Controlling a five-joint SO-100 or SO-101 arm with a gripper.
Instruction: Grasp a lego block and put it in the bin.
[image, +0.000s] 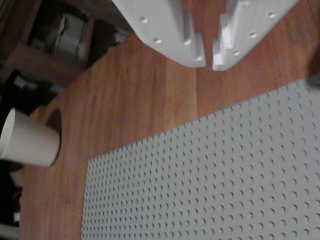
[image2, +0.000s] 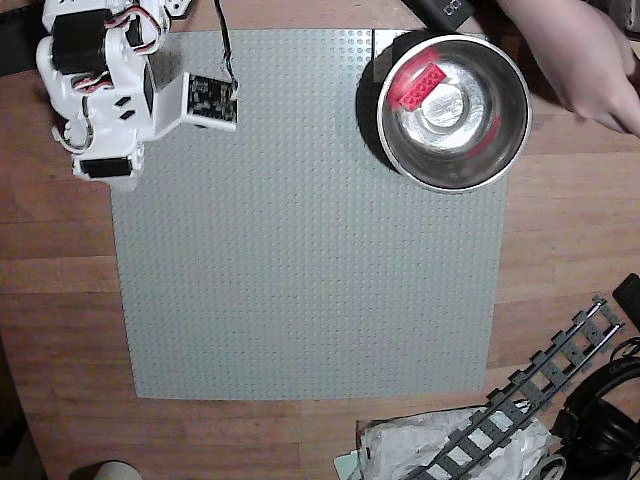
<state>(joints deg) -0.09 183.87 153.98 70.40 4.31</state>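
Block (image2: 419, 86) already in bin (image2: 505, 150), long axis diagonal; end effector (image: 208, 57) nearly pressed together, empty, well apart across baseplate (image2: 300, 250) from bin.

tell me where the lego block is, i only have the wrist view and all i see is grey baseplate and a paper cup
Observer: The red lego block is already inside the steel bin, lying against its upper-left wall in the overhead view.
Operator: where's the bin sitting
Observer: On the top-right corner of the baseplate in the overhead view.
Operator: anything near it
Observer: A person's hand is just beyond the bin's right rim, at the top-right edge of the overhead view.
Operator: and the arm
Observer: It is over the baseplate's top-left corner, away from the bin. Your view shows the gripper empty, its fingertips close together.
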